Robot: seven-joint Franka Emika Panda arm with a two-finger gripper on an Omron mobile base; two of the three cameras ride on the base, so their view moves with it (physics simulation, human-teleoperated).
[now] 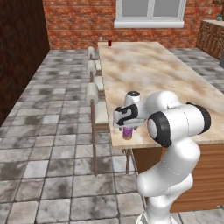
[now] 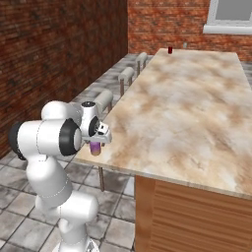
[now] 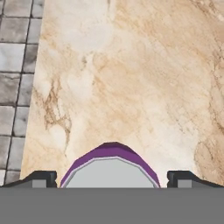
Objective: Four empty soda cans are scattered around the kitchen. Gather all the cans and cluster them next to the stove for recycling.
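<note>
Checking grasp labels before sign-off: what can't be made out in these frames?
- Purple soda can: hand view, lower body cut by bottom edge; contact with fingertips unclear.
- Same can in left base view: top hidden by the hand.
- Red can: far end of the island counter, too small for detail.

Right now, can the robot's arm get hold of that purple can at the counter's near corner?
Probably yes. The gripper hangs just above the purple can, jaws open with a fingertip on each side, and nothing on the counter stands between them.
</note>
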